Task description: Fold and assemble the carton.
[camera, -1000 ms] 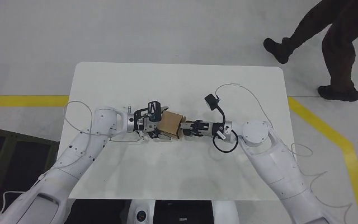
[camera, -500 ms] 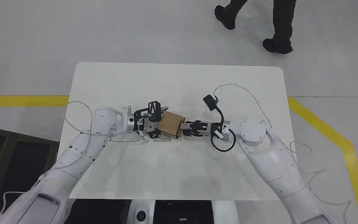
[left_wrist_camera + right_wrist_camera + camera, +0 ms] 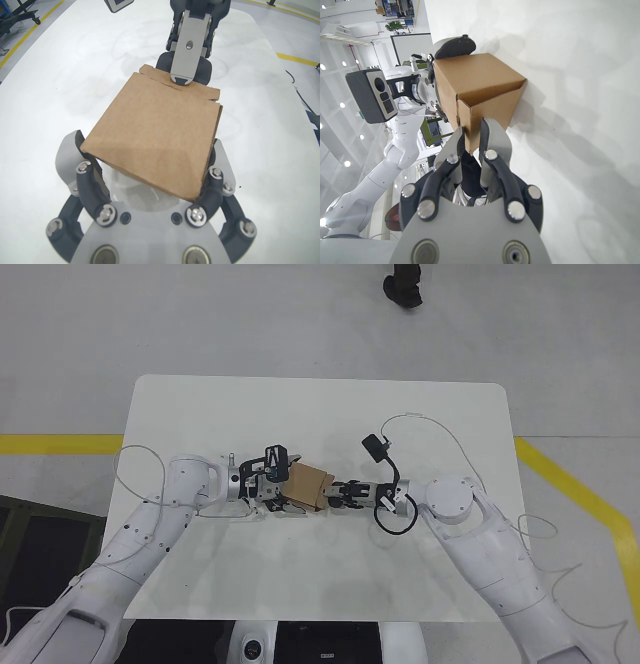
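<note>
A small brown cardboard carton [image 3: 309, 485] is held between both arms near the middle of the white table [image 3: 320, 414]. My left gripper [image 3: 278, 488] is open around its left end; in the left wrist view the carton [image 3: 155, 130] sits between the two fingers [image 3: 86, 170]. My right gripper [image 3: 332, 495] is shut on a flap at the carton's right, open end. In the right wrist view the gripper [image 3: 472, 136] pinches that flap edge, and the carton [image 3: 480, 82] shows its hollow inside. The left wrist view shows the right gripper's fingers [image 3: 188, 57] at the carton's far edge.
A black camera module [image 3: 377, 445] on a cable stands up from the right arm. Thin white cables [image 3: 450, 434] loop over the table at the right and at the left [image 3: 135, 459]. Bare table lies in front of and behind the carton.
Both arms and the carton stay almost where they were; the right forearm has shifted slightly left. A person walking behind the table has moved left, almost out of the picture.
</note>
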